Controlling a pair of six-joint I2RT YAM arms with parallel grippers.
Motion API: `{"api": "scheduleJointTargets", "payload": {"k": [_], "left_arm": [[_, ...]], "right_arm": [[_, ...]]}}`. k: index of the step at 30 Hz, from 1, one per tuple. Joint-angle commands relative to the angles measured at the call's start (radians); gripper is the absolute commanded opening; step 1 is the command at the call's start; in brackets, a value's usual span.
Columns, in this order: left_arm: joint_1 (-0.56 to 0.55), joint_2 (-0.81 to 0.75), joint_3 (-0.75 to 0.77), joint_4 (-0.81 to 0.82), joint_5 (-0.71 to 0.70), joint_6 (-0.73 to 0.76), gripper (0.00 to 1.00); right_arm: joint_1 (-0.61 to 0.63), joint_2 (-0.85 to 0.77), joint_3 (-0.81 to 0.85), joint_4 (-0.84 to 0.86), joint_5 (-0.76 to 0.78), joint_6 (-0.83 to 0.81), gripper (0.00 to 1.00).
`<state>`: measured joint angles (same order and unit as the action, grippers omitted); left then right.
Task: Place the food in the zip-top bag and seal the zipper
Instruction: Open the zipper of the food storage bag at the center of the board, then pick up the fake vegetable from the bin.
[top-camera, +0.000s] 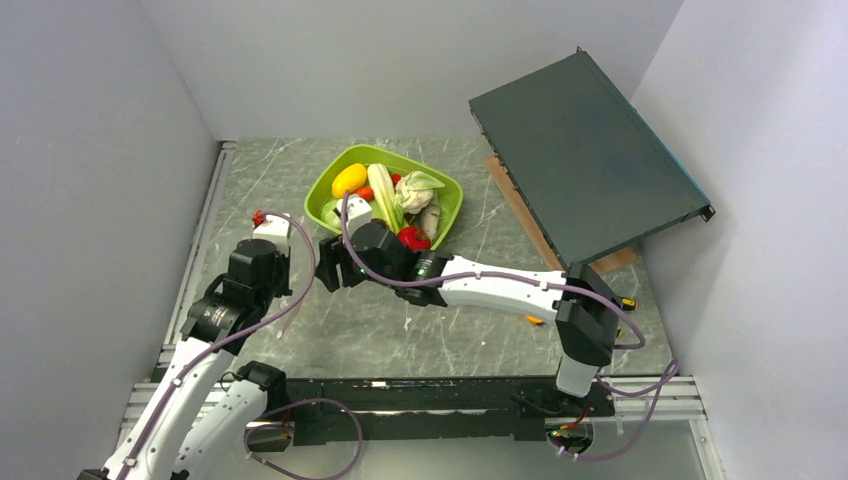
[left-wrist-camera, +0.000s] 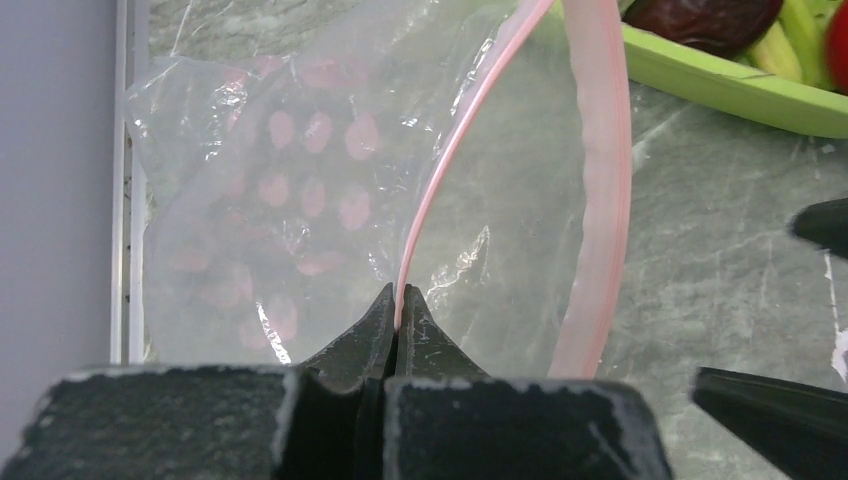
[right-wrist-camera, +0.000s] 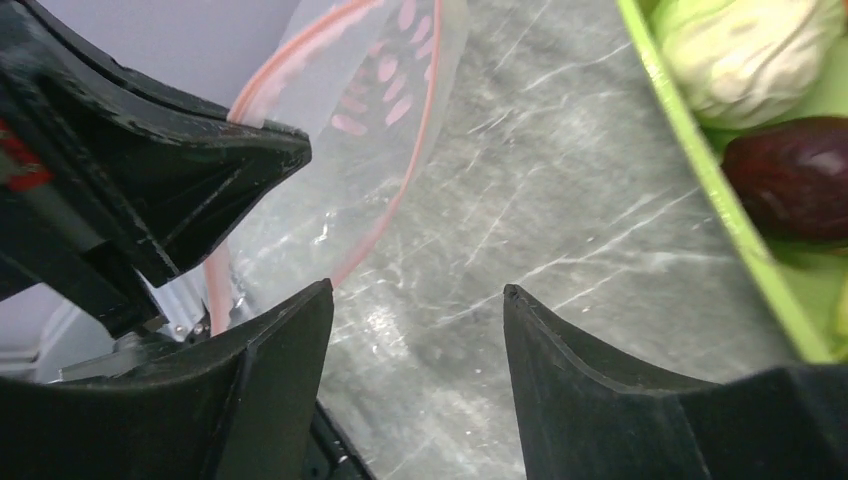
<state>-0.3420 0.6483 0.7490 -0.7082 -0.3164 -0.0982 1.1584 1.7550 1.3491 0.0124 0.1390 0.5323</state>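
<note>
The clear zip-top bag (left-wrist-camera: 300, 190), with a pink zipper strip and pink dots, hangs from my left gripper above the table by the left wall; it also shows in the right wrist view (right-wrist-camera: 385, 100). My left gripper (left-wrist-camera: 402, 300) is shut on one pink zipper edge, so the mouth gapes. My right gripper (right-wrist-camera: 417, 300) is open and empty just right of the mouth, above bare table. The food lies in the green tray (top-camera: 330, 190): a yellow piece (top-camera: 349, 180), pale stalk (top-camera: 383, 195), cauliflower (top-camera: 418, 190), red piece (top-camera: 413, 238) and dark purple piece (right-wrist-camera: 790, 175). The bag holds no food that I can see.
A dark flat panel (top-camera: 585, 155) leans at the back right over a wooden board (top-camera: 520, 205). White walls close in the left, back and right. A small orange bit (top-camera: 535, 320) lies on the table near the right arm.
</note>
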Motion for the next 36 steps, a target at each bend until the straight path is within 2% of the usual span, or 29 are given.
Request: {"api": "scheduleJointTargets", "payload": {"k": [1,5,7,8,11,15,19,22,26,33,36], "left_arm": [[-0.004,0.012,0.036,0.000,-0.066,-0.029,0.00],[-0.004,0.010,0.036,-0.005,-0.072,-0.037,0.00],[-0.005,0.008,0.030,0.004,-0.069,-0.033,0.00],[-0.004,0.010,0.031,0.006,-0.069,-0.031,0.00],[-0.004,0.017,0.034,0.000,-0.069,-0.032,0.00],[-0.004,0.021,0.034,0.004,-0.072,-0.031,0.00],[-0.005,0.016,0.036,-0.001,-0.077,-0.033,0.00],[-0.005,0.009,0.032,0.005,-0.086,-0.032,0.00],[-0.005,0.013,0.032,0.003,-0.091,-0.032,0.00],[-0.002,0.035,0.036,0.006,-0.094,-0.027,0.00],[-0.003,0.039,0.035,0.006,-0.089,-0.027,0.00]], "right_arm": [[-0.005,-0.066,0.086,-0.101,0.124,-0.132,0.66],[-0.018,-0.066,0.111,-0.154,0.226,-0.182,0.76],[-0.030,-0.054,0.139,-0.212,0.283,-0.192,0.88],[-0.037,-0.052,0.146,-0.234,0.320,-0.200,0.98],[-0.059,-0.054,0.132,-0.258,0.403,-0.209,1.00],[-0.136,-0.066,0.107,-0.277,0.363,-0.181,0.99],[-0.247,-0.041,0.089,-0.214,0.166,-0.180,0.93],[-0.302,0.040,0.166,-0.223,0.126,-0.187,0.80],[-0.309,0.192,0.309,-0.251,0.191,-0.236,0.72],[-0.313,0.455,0.629,-0.352,0.334,-0.309,0.50],[-0.320,0.540,0.717,-0.376,0.384,-0.338,0.49]]}}
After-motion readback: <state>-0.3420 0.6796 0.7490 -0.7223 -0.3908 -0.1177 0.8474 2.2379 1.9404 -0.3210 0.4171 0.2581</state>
